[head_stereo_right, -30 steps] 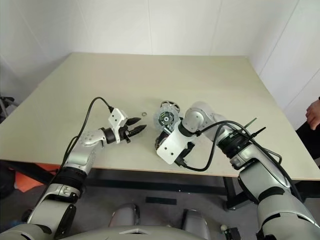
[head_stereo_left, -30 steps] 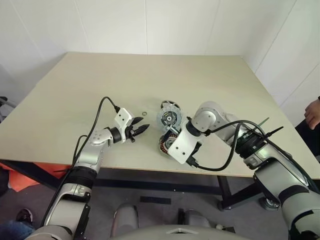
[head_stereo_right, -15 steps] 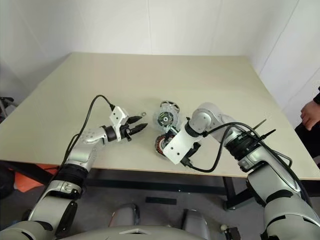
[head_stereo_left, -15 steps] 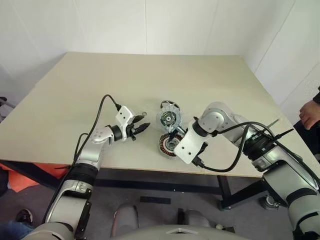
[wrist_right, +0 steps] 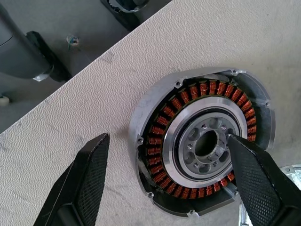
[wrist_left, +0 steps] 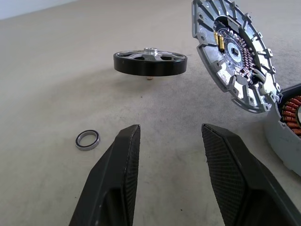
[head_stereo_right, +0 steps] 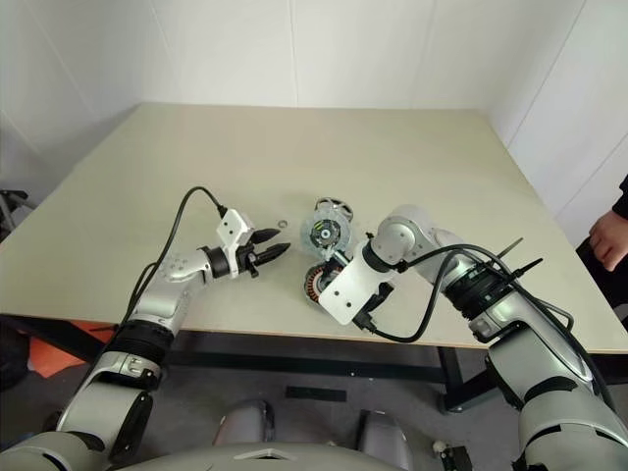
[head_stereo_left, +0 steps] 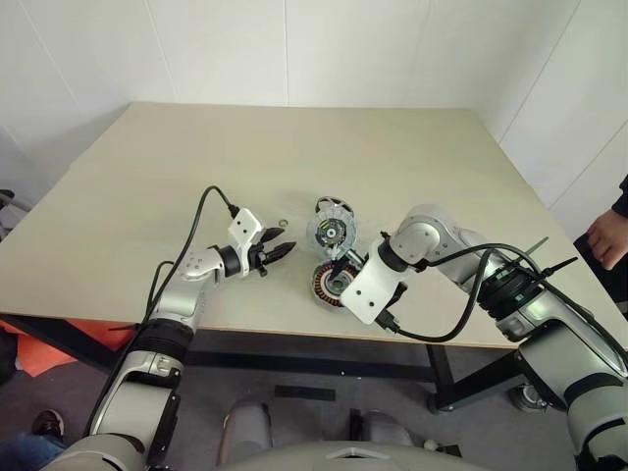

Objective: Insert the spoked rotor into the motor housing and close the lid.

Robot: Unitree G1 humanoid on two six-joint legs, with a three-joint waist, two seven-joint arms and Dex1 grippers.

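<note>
The motor housing (wrist_right: 216,89), a shallow metal disc with copper windings round a silvery hub, lies flat near the table's front edge (head_stereo_left: 327,287). My right gripper (wrist_right: 168,138) hangs open just above it, pointing down, one finger over the windings and hub, the other outside the rim. The lid (wrist_left: 233,54) stands tilted on its edge behind the housing, its inner face towards my left gripper. The spoked rotor (wrist_left: 150,62), a small dark wheel with a silvery hub, lies flat on the table beyond the lid (head_stereo_left: 334,207). My left gripper (wrist_left: 171,128) is open and empty, left of these parts and pointing at them.
A small metal ring (wrist_left: 88,140) lies on the table by the left gripper (head_stereo_left: 283,227). The table's front edge (head_stereo_left: 294,334) runs just below the housing. A person's hand (head_stereo_left: 608,240) shows at the far right, off the table.
My right arm has swung slightly to the right, so more of the motor housing shows beside its wrist. The left arm has kept still. The person's hand has shifted at the right edge.
</note>
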